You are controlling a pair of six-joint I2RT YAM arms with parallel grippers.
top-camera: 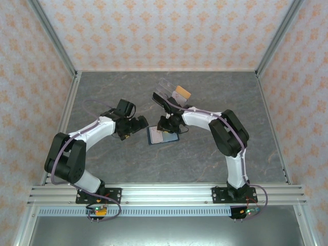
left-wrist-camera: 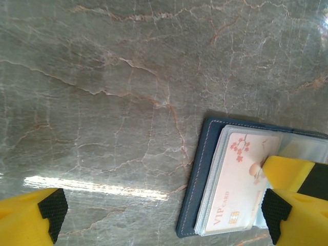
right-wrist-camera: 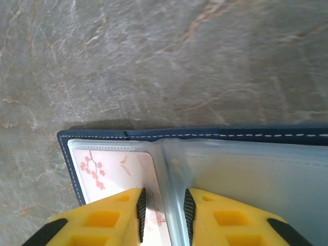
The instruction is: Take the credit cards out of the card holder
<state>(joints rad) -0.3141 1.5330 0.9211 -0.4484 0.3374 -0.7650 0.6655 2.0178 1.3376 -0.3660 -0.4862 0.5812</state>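
Robot test cell of a laboratory type. An aluminium profile frame (top-camera: pixel 53 36) encloses wallpaper-patterned wall panels (top-camera: pixel 164 31) and a grey marble-look desk (top-camera: pixel 133 164). The left arm (top-camera: pixel 95 130) and right arm (top-camera: pixel 228 136) are bolted to a slotted rail (top-camera: pixel 169 193).

A small open navy-blue card holder (top-camera: pixel 163 137) lies mid-frame on the grey marbled table (top-camera: pixel 102 92), the right gripper (top-camera: pixel 165 125) over its upper edge, the left gripper (top-camera: pixel 140 125) just left.
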